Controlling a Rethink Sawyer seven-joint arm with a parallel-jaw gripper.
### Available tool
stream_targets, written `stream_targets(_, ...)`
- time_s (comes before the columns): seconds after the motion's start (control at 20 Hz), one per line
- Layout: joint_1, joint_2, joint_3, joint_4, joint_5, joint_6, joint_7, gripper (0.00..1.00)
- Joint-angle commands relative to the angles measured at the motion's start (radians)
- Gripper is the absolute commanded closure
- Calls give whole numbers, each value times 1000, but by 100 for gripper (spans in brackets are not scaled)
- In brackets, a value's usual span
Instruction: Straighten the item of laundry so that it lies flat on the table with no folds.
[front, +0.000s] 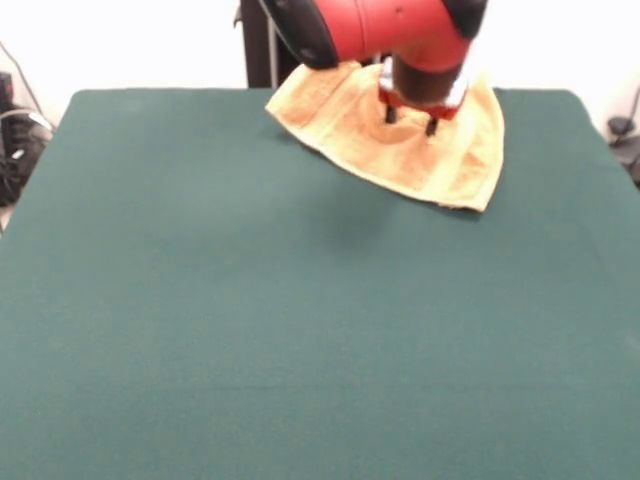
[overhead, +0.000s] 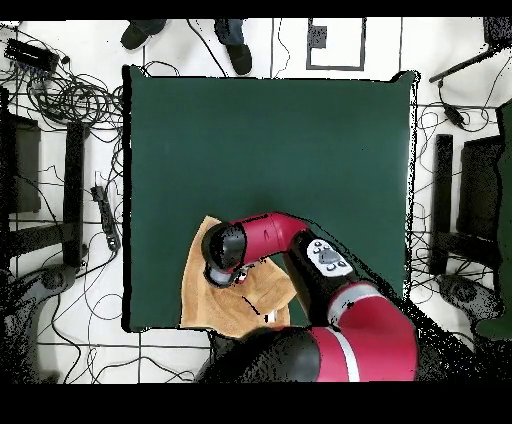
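The orange-tan towel (front: 345, 115) lies at the table's far edge near the robot's pedestal, rumpled, with one corner pointing toward the camera at the right. My gripper (front: 411, 122) points down over the middle of the towel. Its two dark fingertips (front: 431, 127) stand apart and reach the cloth's surface, and nothing is lifted. In the overhead view the towel (overhead: 200, 300) lies at the lower left of the dark green table (overhead: 270, 150), partly under the red arm. The wrist (overhead: 222, 268) hides the fingers there.
The towel's far part hangs at or over the table edge (front: 300, 90) by the black pedestal (front: 258, 50). A person's feet (overhead: 236, 52) stand beyond the opposite table edge in the overhead view. Cables (overhead: 70, 95) lie on the floor around the table.
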Motion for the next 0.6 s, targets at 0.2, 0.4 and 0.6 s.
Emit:
stream_targets(0.2,-20,-151,-1,113,-41,-97,-38,0)
stream_targets(0.4,12,-81,-34,81,-97,-204,14,0)
stream_targets(0.6,-2,-78,-22,65,-89,-170,-26,0)
